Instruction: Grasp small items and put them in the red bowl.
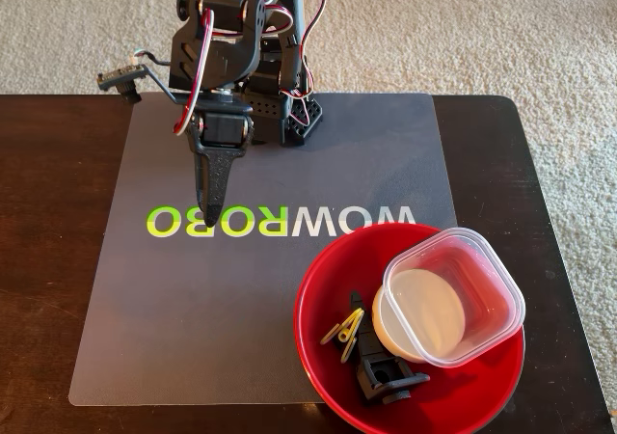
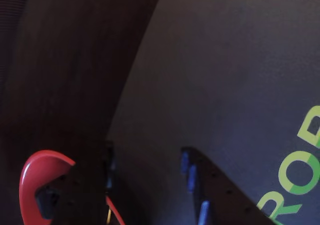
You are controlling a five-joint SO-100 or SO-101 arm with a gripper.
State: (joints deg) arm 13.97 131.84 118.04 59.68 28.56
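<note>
The red bowl (image 1: 316, 362) sits at the front right of the mat in the fixed view; a slice of its rim (image 2: 31, 177) shows at the wrist view's lower left. Inside it are the small items: a clear square tub (image 1: 453, 294) tilted over a white dish (image 1: 422, 320), a yellow clip pair (image 1: 344, 330) and a black plastic part (image 1: 386, 376). My gripper (image 1: 210, 217) points down over the mat's green lettering, well left of the bowl and behind it. In the wrist view the gripper (image 2: 145, 150) shows bare mat between its two fingers; it is open and holds nothing.
A grey mat (image 1: 366, 154) with WOWROBO lettering covers a dark wooden table (image 1: 48, 260); beige carpet lies beyond. The arm's base (image 1: 280, 106) stands at the mat's back edge.
</note>
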